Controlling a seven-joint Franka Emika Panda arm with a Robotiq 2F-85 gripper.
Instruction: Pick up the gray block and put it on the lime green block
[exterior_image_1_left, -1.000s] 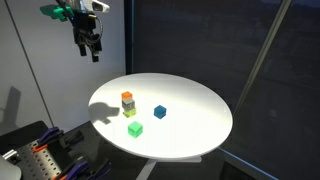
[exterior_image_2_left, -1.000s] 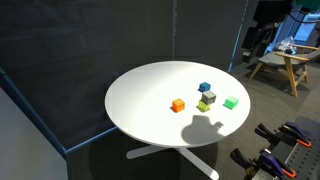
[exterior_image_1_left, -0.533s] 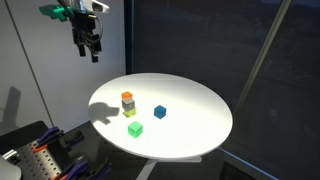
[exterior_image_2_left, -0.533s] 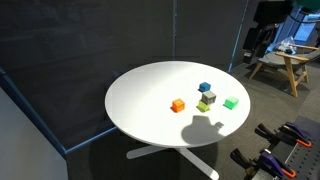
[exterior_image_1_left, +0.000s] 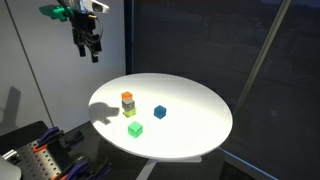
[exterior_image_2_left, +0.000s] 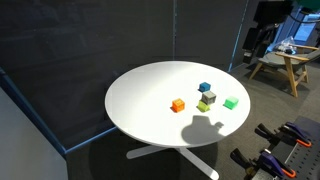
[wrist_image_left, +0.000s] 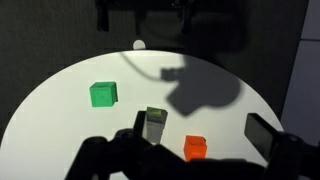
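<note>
- My end effector (exterior_image_1_left: 91, 50) hangs high off the edge of the round white table (exterior_image_1_left: 200, 125), well apart from every block.
- In the wrist view its fingers (wrist_image_left: 262, 135) stand wide apart at the lower edge, with nothing between them.
- The gray block (exterior_image_2_left: 210, 97) sits near the middle of the table and, as far as I can see, rests on top of the lime green block (exterior_image_2_left: 204, 106).
- The orange block (exterior_image_2_left: 178, 105) lies just beside that pair.
- The blue block (exterior_image_2_left: 205, 88) and the brighter green block (exterior_image_2_left: 231, 102) lie near it, each apart.
- The arm's shadow falls across the tabletop by the blocks.
</note>
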